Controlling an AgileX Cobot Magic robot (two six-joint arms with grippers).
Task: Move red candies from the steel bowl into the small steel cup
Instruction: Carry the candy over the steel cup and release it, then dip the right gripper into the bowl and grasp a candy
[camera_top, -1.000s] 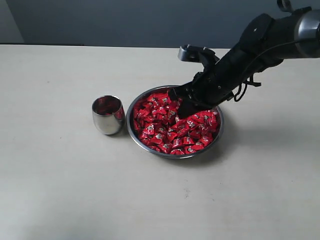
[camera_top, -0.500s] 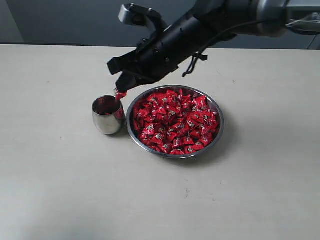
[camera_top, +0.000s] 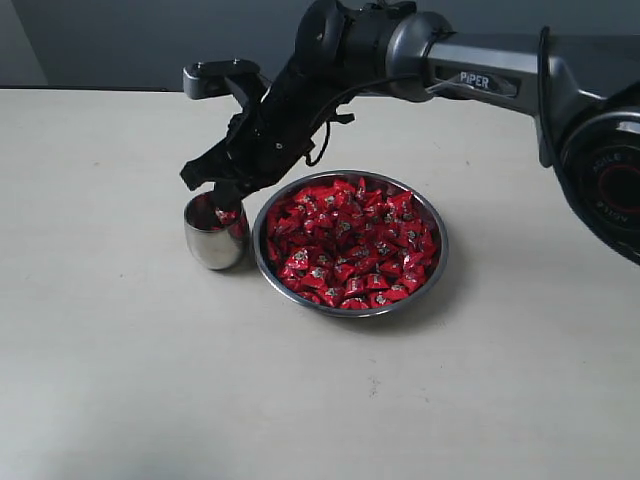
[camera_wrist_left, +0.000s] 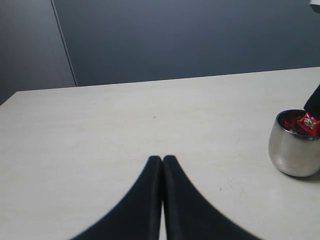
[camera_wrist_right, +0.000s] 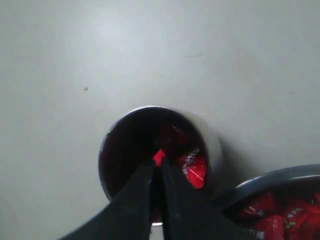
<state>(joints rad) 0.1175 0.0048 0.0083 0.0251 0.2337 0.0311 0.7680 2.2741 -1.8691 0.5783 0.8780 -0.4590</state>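
Note:
The steel bowl (camera_top: 346, 313), heaped with red candies (camera_top: 350, 245), stands mid-table, and the small steel cup (camera_top: 213, 247) is just to its left. My right gripper (camera_top: 226, 205) reaches across and hangs tips-down in the cup's mouth. In the right wrist view its jaws (camera_wrist_right: 157, 162) are nearly together, with the corner of a red candy (camera_wrist_right: 158, 156) pinched at the tips. Another candy (camera_wrist_right: 194, 169) lies inside the cup (camera_wrist_right: 212, 140). The left wrist view shows my left gripper (camera_wrist_left: 162, 158) shut and empty over bare table, with the cup (camera_wrist_left: 295, 150) off to one side.
The pale table (camera_top: 120, 380) stretches around the bowl and cup, with a dark wall behind it. The right arm (camera_top: 470, 70) spans the air above the table's far side. Part of the bowl's rim (camera_wrist_right: 272, 177) shows beside the cup in the right wrist view.
My right gripper lifted a red candy out of the bowl, carried it left, and now dips its tips into the cup's mouth. The left gripper has stayed shut and still.

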